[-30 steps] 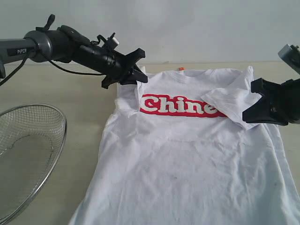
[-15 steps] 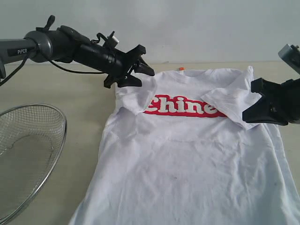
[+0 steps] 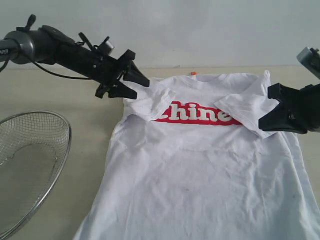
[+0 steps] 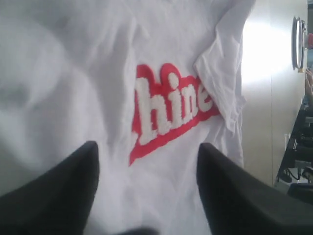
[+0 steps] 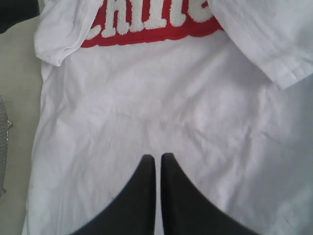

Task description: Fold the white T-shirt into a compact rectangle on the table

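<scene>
Both sleeves [image 3: 244, 107] of the white T-shirt [image 3: 200, 170] seem folded inward.

The left gripper [image 3: 141, 90] no longer pinches the left sleeve [image 3: 152, 104] of the white T-shirt [image 3: 200, 175]. Its jaws now stand apart, and it sits further toward the left edge of the table [image 3: 65, 95], clear of the sleeve. The released sleeve now lies folded across the chest, covering the first letter on the red banner [image 3: 192, 121], which showed before.

One T-shirt [image 3: 200, 170], one basket [image 3: 35, 137]
</scene>
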You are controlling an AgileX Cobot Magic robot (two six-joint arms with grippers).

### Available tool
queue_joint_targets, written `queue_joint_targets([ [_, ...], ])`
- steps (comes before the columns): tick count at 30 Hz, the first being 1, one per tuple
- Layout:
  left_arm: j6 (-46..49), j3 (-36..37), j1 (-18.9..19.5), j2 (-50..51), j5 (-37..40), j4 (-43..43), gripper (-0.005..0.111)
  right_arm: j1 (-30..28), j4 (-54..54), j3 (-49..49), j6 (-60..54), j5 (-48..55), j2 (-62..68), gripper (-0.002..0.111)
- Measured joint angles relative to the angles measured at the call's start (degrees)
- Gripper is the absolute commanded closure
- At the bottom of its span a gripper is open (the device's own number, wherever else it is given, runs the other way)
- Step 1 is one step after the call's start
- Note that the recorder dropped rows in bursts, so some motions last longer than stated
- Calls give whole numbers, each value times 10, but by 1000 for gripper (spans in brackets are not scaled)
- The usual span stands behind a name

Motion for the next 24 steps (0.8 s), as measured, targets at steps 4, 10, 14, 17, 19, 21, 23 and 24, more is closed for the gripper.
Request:
queue_joint_targets([
  [4,0,0,23,0,21,41,70,0,0,0,0,0,0,109],
  [10,18,0,13,0,42,53,70,0,0,0,0,-3,0,109],
  [14,21,0,2,0,45,74,70,0,0,0,0,-5,0,109],
  [17,18,0,-3,0,43,100,70,0,0,0,0,-5,0,109],
  [19,7,0,-4,0,39,128,70,0,0,0,0,-5,0,109],
  [21,0,0,-4,0,33,156,70,0,0,0,0,-5,0,109],
  [23,-5,0,-4,0,31,171,70,0,0,0,0,-5,0,109],
  [24,-6,0,-4,0,29,174,70,0,0,0,0,-5,0,109],
])
